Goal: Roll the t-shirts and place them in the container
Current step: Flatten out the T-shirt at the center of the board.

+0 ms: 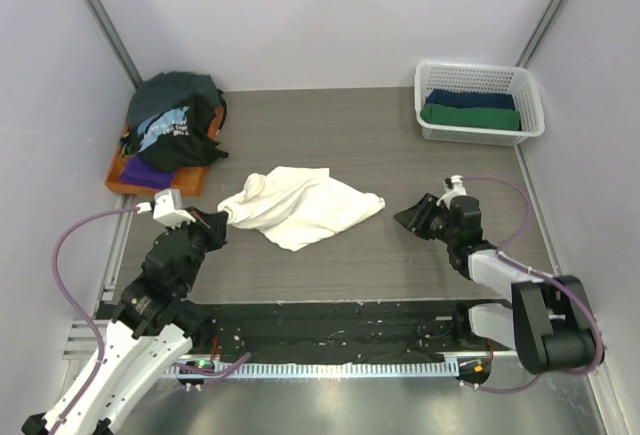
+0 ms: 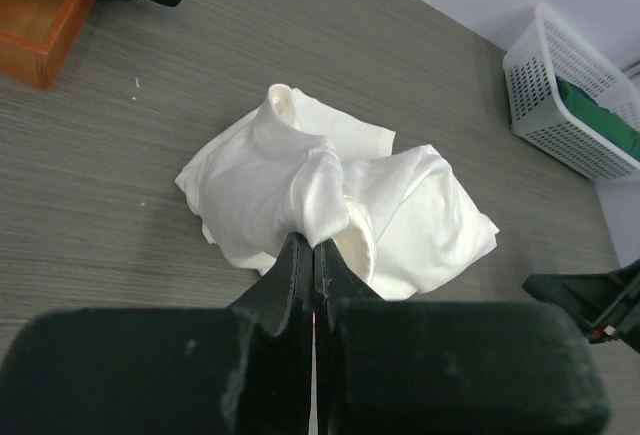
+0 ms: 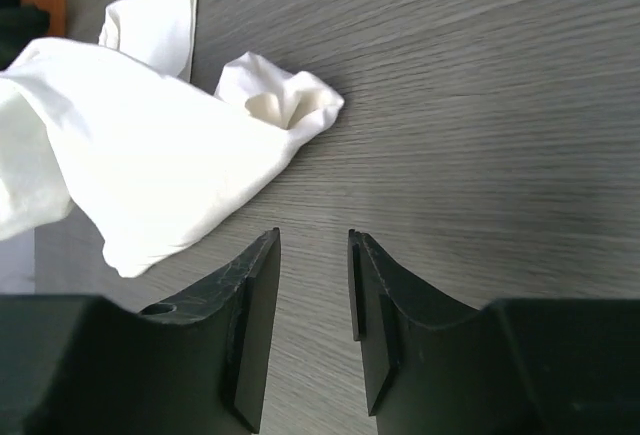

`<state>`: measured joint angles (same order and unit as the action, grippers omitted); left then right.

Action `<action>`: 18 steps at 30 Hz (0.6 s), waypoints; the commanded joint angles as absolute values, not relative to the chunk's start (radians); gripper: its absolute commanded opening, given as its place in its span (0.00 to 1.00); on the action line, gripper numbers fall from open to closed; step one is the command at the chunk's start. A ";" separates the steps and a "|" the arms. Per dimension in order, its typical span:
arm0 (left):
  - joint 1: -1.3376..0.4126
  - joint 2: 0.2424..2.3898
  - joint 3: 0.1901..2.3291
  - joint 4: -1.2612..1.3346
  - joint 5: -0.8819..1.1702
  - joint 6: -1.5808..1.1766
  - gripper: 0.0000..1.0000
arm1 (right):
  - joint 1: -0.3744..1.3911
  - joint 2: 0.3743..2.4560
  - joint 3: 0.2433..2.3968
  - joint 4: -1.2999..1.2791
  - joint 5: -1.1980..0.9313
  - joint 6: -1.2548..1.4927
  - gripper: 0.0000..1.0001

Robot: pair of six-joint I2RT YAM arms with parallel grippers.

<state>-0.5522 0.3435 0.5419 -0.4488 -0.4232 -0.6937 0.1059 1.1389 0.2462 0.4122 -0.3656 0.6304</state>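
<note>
The cream t-shirt (image 1: 300, 205) lay crumpled mid-desk (image 1: 330, 125), not yet flattened or rolled. The left gripper (image 1: 215, 223) was clamped on a bunch of cloth at the shirt's 9 o'clock edge. The right gripper (image 1: 410, 219), jaws narrowly apart and empty, hovered near the hem at 3 o'clock, not touching it. The step looked like spreading the shirt flat; next, the right gripper would need to pinch that hem. More t-shirts (image 1: 175, 120) were piled at 10 o'clock.

Tees, at least six: one white tee (image 1: 300, 205) at the centre of the desk (image 1: 330, 135); teal tee (image 1: 180, 87), black tee (image 1: 192, 131) and purple tee (image 1: 150, 172) piled at the far-left corner; navy tee (image 1: 470, 99) and green tee (image 1: 470, 116) at the far-right corner. One tray (image 1: 120, 181). One basket (image 1: 478, 136).
</note>
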 commanded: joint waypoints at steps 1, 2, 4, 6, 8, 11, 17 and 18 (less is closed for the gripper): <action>-0.555 0.305 0.575 -0.517 -0.428 -0.736 0.00 | 0.158 1.267 0.354 0.503 -0.420 0.614 0.41; -0.554 0.296 0.577 -0.526 -0.429 -0.738 0.00 | 0.167 1.290 0.377 0.503 -0.417 0.623 0.42; -0.555 0.287 0.580 -0.529 -0.428 -0.738 0.00 | 0.176 1.348 0.400 0.502 -0.417 0.635 0.46; -0.554 0.279 0.583 -0.535 -0.430 -0.739 0.00 | 0.176 1.379 0.431 0.489 -0.396 0.653 0.48; -0.555 0.270 0.578 -0.532 -0.430 -0.739 0.00 | 0.176 1.414 0.465 0.466 -0.362 0.676 0.49; -0.555 0.270 0.572 -0.526 -0.428 -0.742 0.00 | 0.176 1.459 0.506 0.451 -0.357 0.684 0.49; -0.554 0.282 0.597 -0.543 -0.419 -0.741 0.00 | 0.178 1.578 0.595 0.396 -0.319 0.680 0.48; -0.554 0.285 0.606 -0.552 -0.419 -0.741 0.00 | 0.181 1.597 0.604 0.399 -0.325 0.686 0.47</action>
<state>-0.5526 0.2790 0.5510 -0.5457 -0.4217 -0.7334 0.1711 1.5307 0.5396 0.4053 -0.3454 0.6689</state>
